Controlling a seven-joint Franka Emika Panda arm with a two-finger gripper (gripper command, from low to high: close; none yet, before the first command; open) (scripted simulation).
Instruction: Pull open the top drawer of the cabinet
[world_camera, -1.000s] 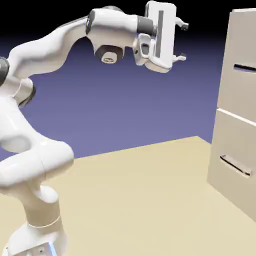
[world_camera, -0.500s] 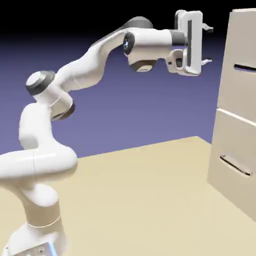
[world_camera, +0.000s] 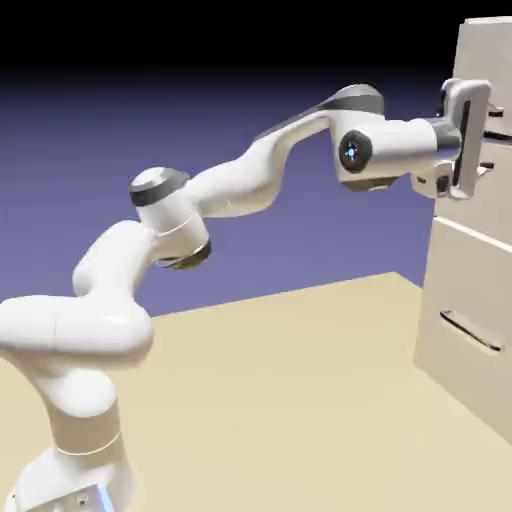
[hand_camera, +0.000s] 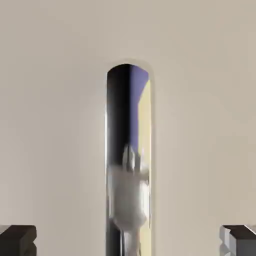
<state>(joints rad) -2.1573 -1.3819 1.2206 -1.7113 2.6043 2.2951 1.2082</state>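
Hand view: top drawer (hand_camera: 50, 100) front fills the frame, its shiny bar handle (hand_camera: 127, 165) running between the two grey fingertips (hand_camera: 17, 240), jaws wide open, not closed on it. Exterior view: top drawer (world_camera: 490, 60) sits high on the cabinet (world_camera: 470, 330), far right. Gripper (world_camera: 484, 140) has swung right over the last second, from mid-air to the drawer face; grasp looks next. Lower drawer (world_camera: 468, 310) and surface (world_camera: 280, 400) clear of the arm; nothing blocks.

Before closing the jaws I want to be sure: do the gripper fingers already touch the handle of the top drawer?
Apart. In the hand view the fingers sit at the two bottom corners, and the handle runs midway between them, with bare top drawer on both sides.
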